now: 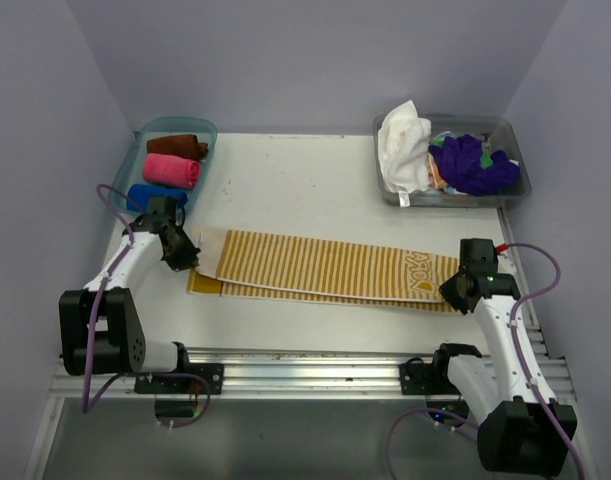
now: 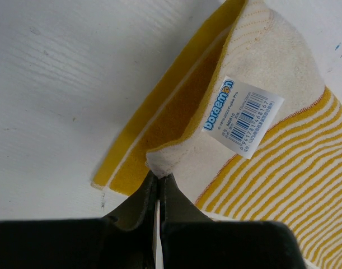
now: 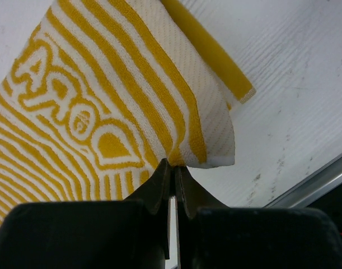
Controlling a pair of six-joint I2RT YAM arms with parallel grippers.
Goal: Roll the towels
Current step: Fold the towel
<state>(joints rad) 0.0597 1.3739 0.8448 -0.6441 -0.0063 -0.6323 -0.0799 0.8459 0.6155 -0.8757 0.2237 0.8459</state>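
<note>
I have the left pincer [image 1: 184,253] clamped shut on the left end of the striped towel [image 1: 325,265], and the right pincer [image 1: 454,290] clamped shut on its right end. Each wrist view shows a corner of the upper layer nipped between closed tips and raised a little off the layer beneath.

The towel lies stretched as a long strip on the worktop [image 1: 285,180] between the two pincers. It is doubled lengthwise, and the lower layer peeks out along the near edge, so the layers do not quite match. Just ahead of the left pincer, a paper label [image 2: 242,115] sits on the pale end band.

Beyond the left pincer, the teal bin [image 1: 207,128] holds a brown roll [image 1: 178,146], a pink roll [image 1: 171,170] and a blue roll [image 1: 150,193]. Well beyond the right pincer, the clear bin [image 1: 505,122] holds a white towel [image 1: 403,140] and a purple towel [image 1: 472,163], both loose.

I judge three towels done, and this one at the fold-and-straighten step, with rolling not yet begun. Next I would lower both corners together, keeping the strip taut, until the top edge sits over the one below. Then I would open both pincers and take one short end to turn it over toward the other pincer. The risk, as I see it, is uneven tension. If one side pulls harder, the strip skews and the roll comes out coned.
</note>
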